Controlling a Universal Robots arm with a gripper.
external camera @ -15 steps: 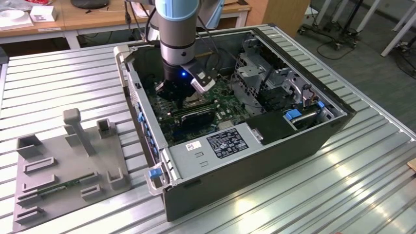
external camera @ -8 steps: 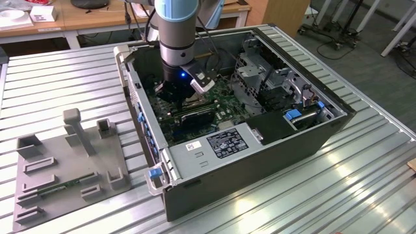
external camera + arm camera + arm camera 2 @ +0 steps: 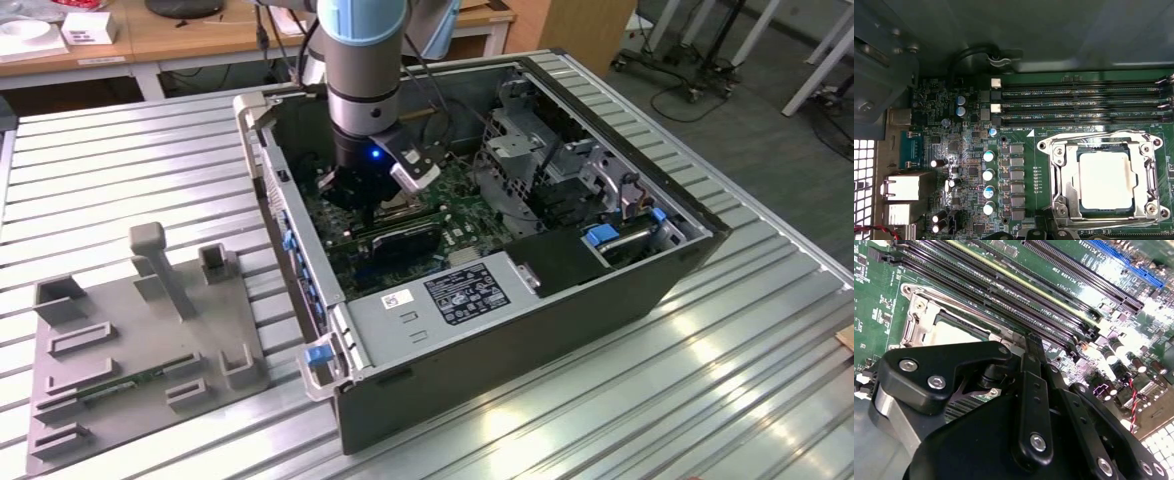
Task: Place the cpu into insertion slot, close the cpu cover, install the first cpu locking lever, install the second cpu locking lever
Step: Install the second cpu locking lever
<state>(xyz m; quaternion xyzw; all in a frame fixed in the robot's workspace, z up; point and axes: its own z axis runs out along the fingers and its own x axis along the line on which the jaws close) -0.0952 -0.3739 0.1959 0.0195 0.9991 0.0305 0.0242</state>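
Observation:
The cpu [image 3: 1104, 180] lies flat in the insertion slot [image 3: 1060, 192], its dull silver top showing through the cut-out. The cpu cover [image 3: 1143, 175] is down over it as a silvery frame. The green motherboard [image 3: 461, 205] sits inside the open computer case [image 3: 534, 330]. My gripper [image 3: 367, 205] reaches down into the case on the arm. In the second wrist view my gripper [image 3: 1031, 340] looks shut with nothing in it, its tip at the socket's corner beside the cpu [image 3: 954, 332] and the cover's rim [image 3: 916, 320]. Its dark tip [image 3: 1036, 232] shows just next to the socket.
Long black memory slots [image 3: 1079, 105] run beside the socket. Capacitors [image 3: 988, 172] and rear ports [image 3: 904, 187] stand on the board. The case wall [image 3: 287, 250] and drive cage [image 3: 561, 170] close in around the arm. A grey fixture tray [image 3: 134, 340] lies on the slatted table at the exterior view's left.

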